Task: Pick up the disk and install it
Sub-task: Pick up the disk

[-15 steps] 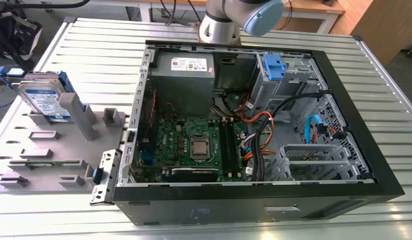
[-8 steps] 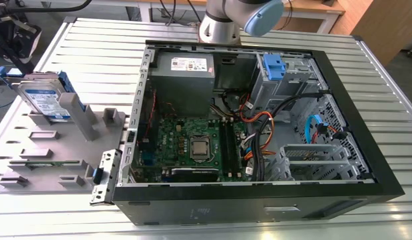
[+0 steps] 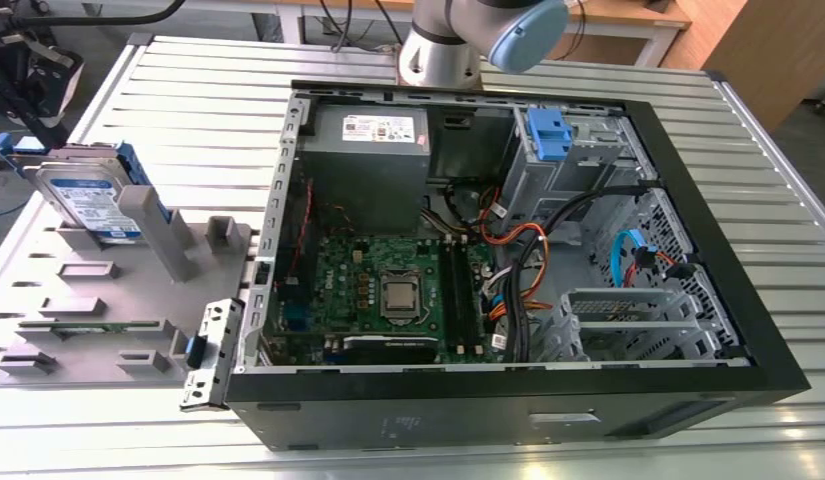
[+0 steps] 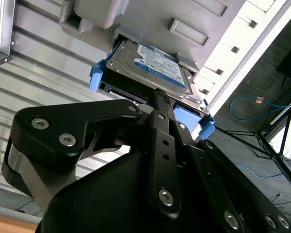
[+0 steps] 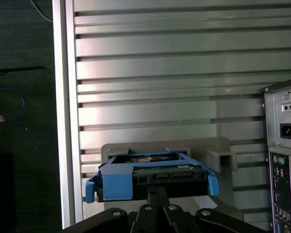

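Observation:
The disk (image 3: 89,200), a silver drive with a white-and-blue label in a blue carrier frame, stands on edge in a grey slotted holder (image 3: 105,300) at the exterior view's left. My gripper (image 3: 39,130) hangs just above its top edge. In both wrist views the black fingers run together to a narrow tip. In the second wrist view the gripper (image 4: 157,94) meets the edge of the disk (image 4: 155,63). In the first wrist view the gripper (image 5: 155,188) sits at the middle of the carrier edge of the disk (image 5: 136,182). The tips clamp nothing.
An open black computer case (image 3: 679,180) lies on the slatted metal table (image 3: 185,90), to the exterior view's right of the holder. Inside are a grey power-supply box (image 3: 365,150), a green board, cables and a drive cage with a blue latch (image 3: 548,135). The case's rear panel (image 5: 283,160) stands near the holder.

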Robot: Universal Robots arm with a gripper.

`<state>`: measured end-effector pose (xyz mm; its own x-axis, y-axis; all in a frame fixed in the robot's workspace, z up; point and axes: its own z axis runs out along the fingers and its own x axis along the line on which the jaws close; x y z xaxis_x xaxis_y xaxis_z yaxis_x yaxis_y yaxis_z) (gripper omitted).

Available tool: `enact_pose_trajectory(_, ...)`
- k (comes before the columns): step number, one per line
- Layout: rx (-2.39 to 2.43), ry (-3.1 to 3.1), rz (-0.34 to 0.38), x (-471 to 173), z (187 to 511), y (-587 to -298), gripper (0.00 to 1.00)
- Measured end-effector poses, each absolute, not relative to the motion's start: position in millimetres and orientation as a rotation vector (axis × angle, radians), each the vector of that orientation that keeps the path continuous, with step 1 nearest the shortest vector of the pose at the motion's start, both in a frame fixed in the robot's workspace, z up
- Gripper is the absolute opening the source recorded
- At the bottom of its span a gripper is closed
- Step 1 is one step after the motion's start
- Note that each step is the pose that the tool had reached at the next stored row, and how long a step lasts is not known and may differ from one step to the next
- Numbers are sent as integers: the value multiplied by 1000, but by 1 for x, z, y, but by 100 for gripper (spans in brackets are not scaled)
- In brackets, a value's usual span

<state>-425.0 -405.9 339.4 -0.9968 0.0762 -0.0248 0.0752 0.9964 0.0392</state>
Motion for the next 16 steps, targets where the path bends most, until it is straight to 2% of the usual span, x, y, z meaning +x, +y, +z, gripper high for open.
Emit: enact_pose_trajectory(16,52,3115,61,-425,339,-406,11)
